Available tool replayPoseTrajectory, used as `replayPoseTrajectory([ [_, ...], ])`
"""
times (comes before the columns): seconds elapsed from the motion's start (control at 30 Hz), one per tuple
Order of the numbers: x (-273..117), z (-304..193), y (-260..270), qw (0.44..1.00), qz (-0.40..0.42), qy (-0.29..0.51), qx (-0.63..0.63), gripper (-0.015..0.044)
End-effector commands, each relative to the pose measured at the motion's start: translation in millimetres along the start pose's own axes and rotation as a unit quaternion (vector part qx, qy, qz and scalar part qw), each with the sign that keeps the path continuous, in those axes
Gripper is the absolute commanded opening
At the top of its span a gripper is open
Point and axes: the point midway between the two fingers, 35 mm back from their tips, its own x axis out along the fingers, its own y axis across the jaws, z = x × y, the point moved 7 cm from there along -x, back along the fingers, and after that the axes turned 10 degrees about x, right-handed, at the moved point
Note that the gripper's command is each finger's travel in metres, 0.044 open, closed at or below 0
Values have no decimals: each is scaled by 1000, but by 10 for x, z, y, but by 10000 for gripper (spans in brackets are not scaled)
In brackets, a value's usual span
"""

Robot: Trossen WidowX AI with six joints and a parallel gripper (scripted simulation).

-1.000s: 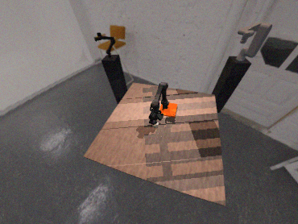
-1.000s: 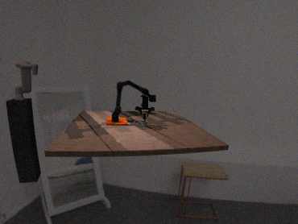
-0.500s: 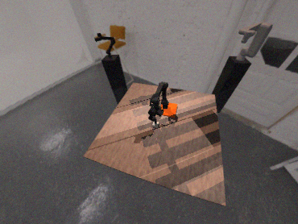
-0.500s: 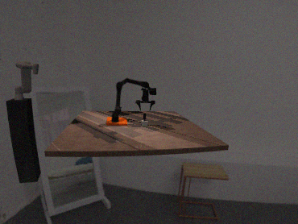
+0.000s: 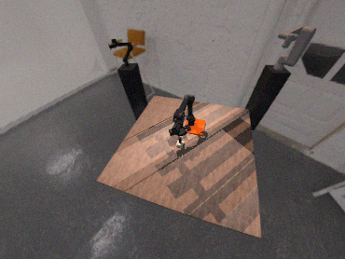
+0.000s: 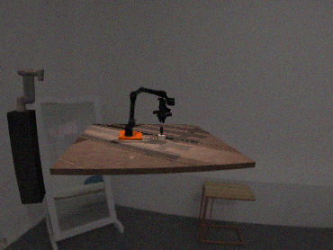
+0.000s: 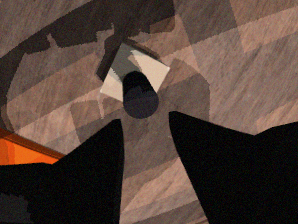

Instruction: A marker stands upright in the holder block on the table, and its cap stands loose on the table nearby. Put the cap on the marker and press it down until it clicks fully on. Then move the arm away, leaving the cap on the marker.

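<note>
The pale holder block (image 5: pixel 180 145) (image 6: pixel 162 138) (image 7: pixel 156 68) stands on the table in front of the arm. The marker (image 6: pixel 161 129) stands upright in it. In the wrist view its dark, blunt, rounded top (image 7: pixel 141 102) looks like the cap sitting on the marker; how far down it is cannot be told. No separate cap shows on the table. My gripper (image 6: pixel 163 121) (image 7: pixel 145 122) points down just above the marker's top. Its fingers stand partly apart, with nothing between them; the marker top shows just beyond the fingertips in the wrist view.
The arm's orange base (image 5: pixel 196 126) (image 6: pixel 130 136) (image 7: pixel 24 152) is beside the holder block. The wooden table (image 5: pixel 140 168) (image 6: pixel 90 162) carries dark patterned shadows. Two black pedestals (image 5: pixel 132 88) (image 5: pixel 268 93) with other arms stand beyond the table.
</note>
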Motion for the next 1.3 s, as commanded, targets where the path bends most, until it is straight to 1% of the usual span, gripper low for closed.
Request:
replayPoseTrajectory([
  [0.0, 51, -9, -5, 966, 1, 1, 257, 46],
  [0.07, 55, -10, -5, 958, 1, 1, 288, 0],
  [0.5, 78, -10, -5, 958, 1, 1, 288, 0],
  [1.27, 415, -10, -4, 958, 1, 1, 288, 0],
])
